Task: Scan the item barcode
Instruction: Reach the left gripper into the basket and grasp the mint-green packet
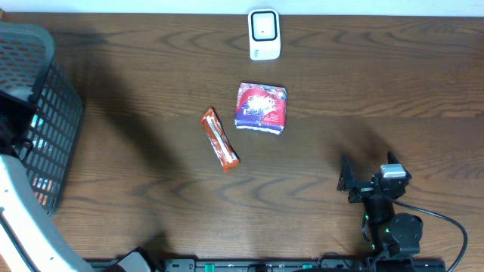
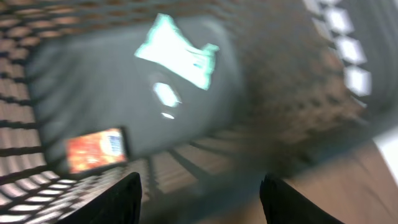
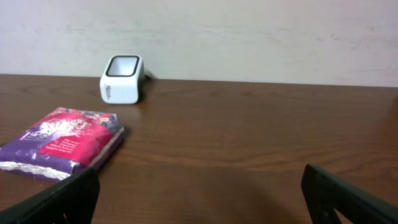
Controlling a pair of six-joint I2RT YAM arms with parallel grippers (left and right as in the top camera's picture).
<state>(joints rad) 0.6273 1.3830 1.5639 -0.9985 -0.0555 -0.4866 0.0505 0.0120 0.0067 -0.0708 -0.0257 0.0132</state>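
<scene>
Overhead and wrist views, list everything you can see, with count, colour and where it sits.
barcode scanner: 1, white, far edge, centre
snack packet: 1, purple and red, table centre
snack bar: 1, orange, left of the snack packet
basket: 1, dark grey mesh, table's left end
teal-and-white packet: 1, blurred, inside basket
orange packet: 1, blurred, inside basket
table: 1, dark brown wood
left gripper: 1, black, open, empty, above basket
right gripper: 1, black, open, empty, near right

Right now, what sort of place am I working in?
Probably a mock checkout counter: a white barcode scanner at the far edge of the wooden table, a purple snack pack and an orange bar in front of it, and a mesh basket on the left.
</scene>
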